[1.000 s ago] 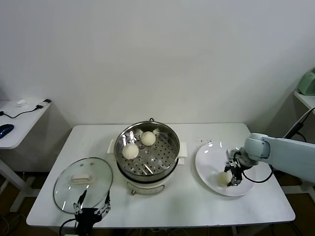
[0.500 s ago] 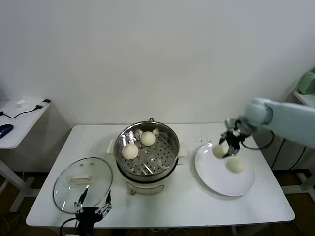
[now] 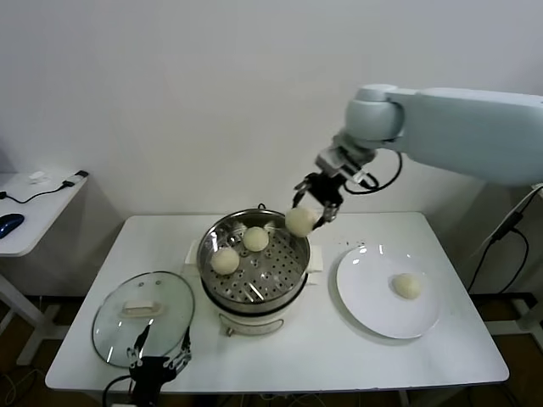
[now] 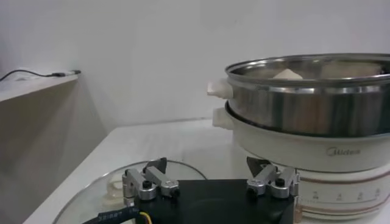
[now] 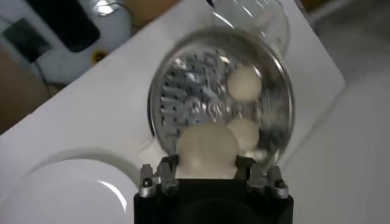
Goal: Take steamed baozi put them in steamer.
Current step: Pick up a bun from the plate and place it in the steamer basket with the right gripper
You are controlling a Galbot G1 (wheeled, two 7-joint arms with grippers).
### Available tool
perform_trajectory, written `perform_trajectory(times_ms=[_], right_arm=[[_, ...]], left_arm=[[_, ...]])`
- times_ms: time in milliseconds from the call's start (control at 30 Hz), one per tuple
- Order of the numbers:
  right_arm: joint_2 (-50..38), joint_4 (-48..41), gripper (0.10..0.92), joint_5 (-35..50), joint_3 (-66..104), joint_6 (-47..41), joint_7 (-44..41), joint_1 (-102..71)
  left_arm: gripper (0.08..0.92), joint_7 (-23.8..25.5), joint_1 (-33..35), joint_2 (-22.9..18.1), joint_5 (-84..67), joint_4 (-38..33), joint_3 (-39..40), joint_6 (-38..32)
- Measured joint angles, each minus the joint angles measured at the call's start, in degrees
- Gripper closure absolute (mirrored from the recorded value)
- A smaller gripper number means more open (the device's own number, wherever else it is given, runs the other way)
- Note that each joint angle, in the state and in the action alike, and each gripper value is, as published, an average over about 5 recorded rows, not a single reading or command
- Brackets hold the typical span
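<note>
While the right hand is hanging above the far-right rim of the steamer with a bun pinched between its fingers, the main risk, as I judge it, is a drop at the wrong spot: the bun is sitting over the rim rather than over the tray's middle, so letting go here could send it bouncing off the steel edge onto the desk. A second risk is squashing, since the dough looks soft and the fingers are pressing into both its sides in the right wrist view, where the bun is filling the gap between them. A third is landing on the two buns already lying in the tray below and to the hand's left; the free holes closer to the hand look like the safer target. The hand is open only as wide as the bun, gripping it firmly and touching nothing else. One more bun is waiting on the plate, down and to the hand's right. The left hand is idling low at the desk's front edge, over the glass lid, its fingers spread apart and holding nothing.
</note>
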Motion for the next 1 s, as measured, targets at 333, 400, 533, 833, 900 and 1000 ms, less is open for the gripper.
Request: perform_trajectory(times_ms=[333, 400, 533, 833, 900, 1000], right_arm=[[7.9, -1.0, 0.381, -10.2, 1.3, 10.0, 1.4, -7.2], [9.0, -2.0, 0.381, -12.2, 1.6, 11.1, 1.9, -9.0], [11.1, -4.4, 0.384, -15.7, 2.2, 12.8, 2.9, -12.6], [14.8, -9.8, 0.381, -20.9, 3.4, 15.5, 4.7, -18.7], [15.4, -10.8, 0.367, -21.6, 3.6, 16.0, 5.0, -19.6], [16.0, -12.0, 0.308, -22.2, 3.9, 16.9, 5.4, -20.3]], left_arm=[[0.177, -0.1, 0.3, -0.3, -0.2, -0.3, -0.3, 0.1], [0.177, -0.1, 0.3, -0.3, -0.2, -0.3, -0.4, 0.1], [0.177, -0.1, 0.4, -0.3, -0.3, -0.3, -0.4, 0.1], [0.177, -0.2, 0.2, -0.2, -0.4, -0.1, -0.3, 0.2], [0.177, -0.2, 0.1, -0.2, -0.4, -0.1, -0.2, 0.2], [0.177, -0.2, 0.1, -0.2, -0.4, 0.0, -0.2, 0.2]])
